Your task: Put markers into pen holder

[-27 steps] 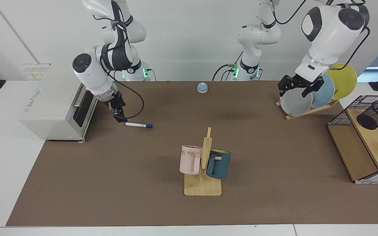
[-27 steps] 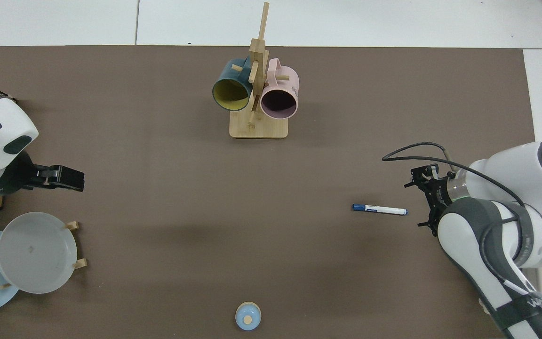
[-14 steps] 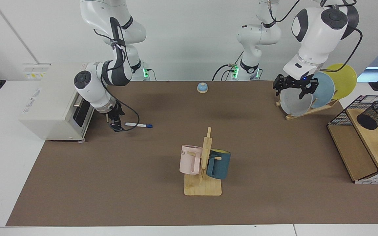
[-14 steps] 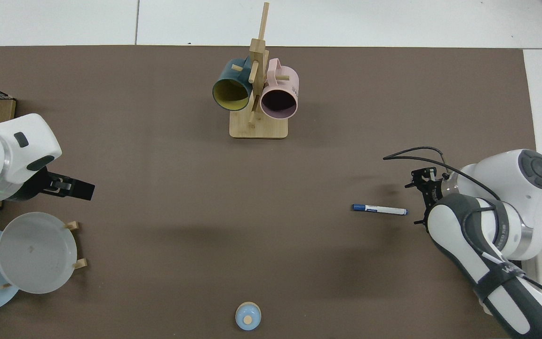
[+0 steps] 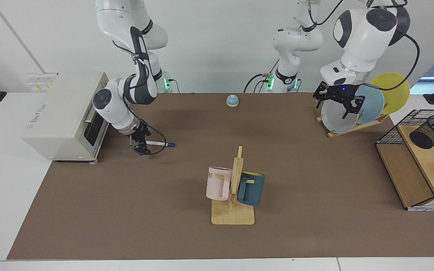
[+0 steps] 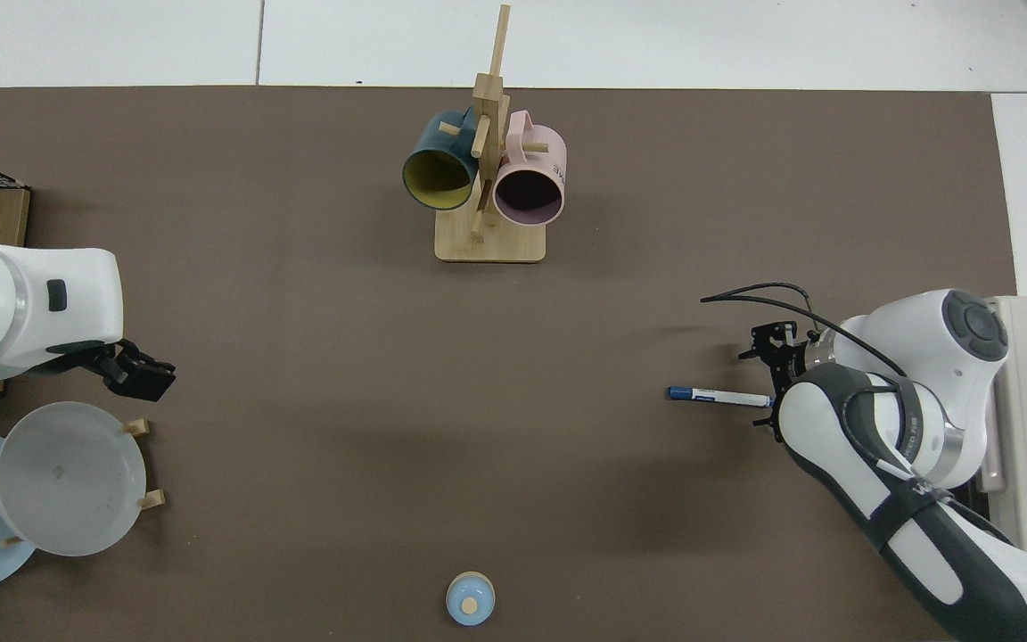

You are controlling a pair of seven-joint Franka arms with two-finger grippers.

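On the brown mat (image 5: 126, 210) near the toaster oven (image 5: 64, 114), the marker (image 5: 159, 143) lies flat, its blue cap pointing toward the mat's middle and its tail end toward the oven. The right gripper (image 5: 140, 147) is down at that tail end, its wrist tilted low over the mat; in the top view the right gripper (image 6: 770, 406) sits at the marker (image 6: 717, 397) where the white barrel ends, its fingers spread open, though whether they are touching the marker at all, cannot be told. The left gripper (image 5: 343, 107) hangs in front of the plate rack (image 5: 352, 128), over the grey plate (image 5: 335, 118) (a blue plate (image 5: 373, 101) and a yellow plate (image 5: 396, 90) stand behind it), its fingers parted and empty; from above the left gripper (image 6: 143, 374) is just beyond the grey plate (image 6: 68, 477). The pen holder (image 5: 431, 131) stands tilted on the upper wooden shelf of the wire rack (image 5: 409, 173), well apart from the marker across the table. At the front centre a wooden mug tree (image 5: 234, 192) carries a pink mug (image 5: 219, 183) and a dark teal mug (image 5: 251, 188). A small blue bell (image 5: 232, 100) sits by the back edge, between the two arm bases.
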